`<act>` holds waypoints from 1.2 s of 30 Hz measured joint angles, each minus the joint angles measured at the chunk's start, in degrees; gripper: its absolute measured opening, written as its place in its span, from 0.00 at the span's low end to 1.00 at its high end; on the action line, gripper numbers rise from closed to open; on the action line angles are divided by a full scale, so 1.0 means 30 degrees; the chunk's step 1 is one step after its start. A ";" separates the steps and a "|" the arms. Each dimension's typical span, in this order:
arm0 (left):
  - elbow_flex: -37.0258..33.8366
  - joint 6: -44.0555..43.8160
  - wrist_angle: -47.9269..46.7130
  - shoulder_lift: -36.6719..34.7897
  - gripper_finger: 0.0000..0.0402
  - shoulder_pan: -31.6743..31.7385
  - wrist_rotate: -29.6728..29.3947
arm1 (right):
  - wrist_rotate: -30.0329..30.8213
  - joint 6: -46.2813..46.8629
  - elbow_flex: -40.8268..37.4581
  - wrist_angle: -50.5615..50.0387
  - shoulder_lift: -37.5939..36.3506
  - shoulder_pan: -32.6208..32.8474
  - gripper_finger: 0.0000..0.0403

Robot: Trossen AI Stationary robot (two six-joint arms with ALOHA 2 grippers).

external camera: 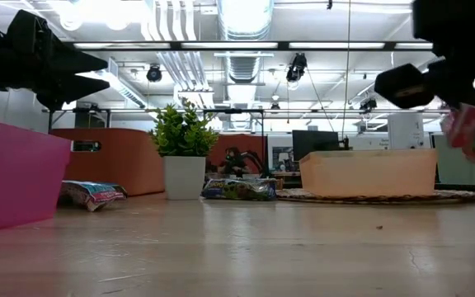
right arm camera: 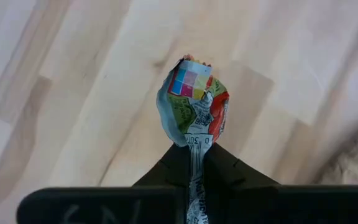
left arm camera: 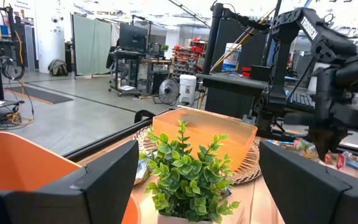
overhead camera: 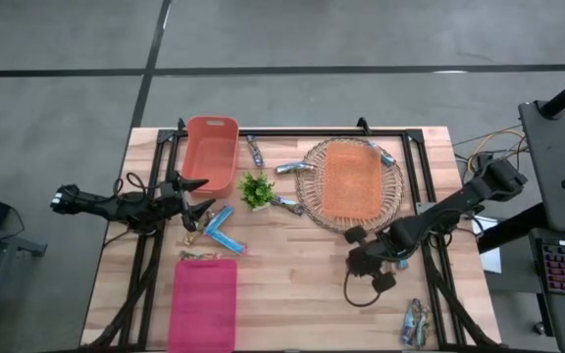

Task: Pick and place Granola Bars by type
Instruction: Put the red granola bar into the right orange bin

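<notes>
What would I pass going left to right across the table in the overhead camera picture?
Left gripper → orange bin → green plant → wicker tray holding an orange bin → right gripper, clamping a granola bar.

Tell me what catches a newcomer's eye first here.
The right gripper hangs above the bare wood, shut on a crumpled silver-blue granola bar wrapper. Left of the round wicker tray stands a small green plant, and the left gripper hovers open beside the orange bin.
</notes>
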 joint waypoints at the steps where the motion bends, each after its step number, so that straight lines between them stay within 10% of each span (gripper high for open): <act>1: 0.0000 0.0000 0.0000 0.0000 0.78 -0.0002 0.0001 | 0.0176 0.0785 0.0387 -0.0657 0.0000 0.0000 0.03; 14: 0.0000 0.0000 0.0000 0.0000 0.78 -0.0004 0.0007 | 0.1559 0.4307 0.6878 -0.7866 0.0000 -0.1140 0.03; 36: 0.0000 0.0000 0.0000 0.0000 0.78 -0.0003 0.0006 | 0.3123 0.0774 1.2393 -1.3360 -0.0007 -0.8370 0.03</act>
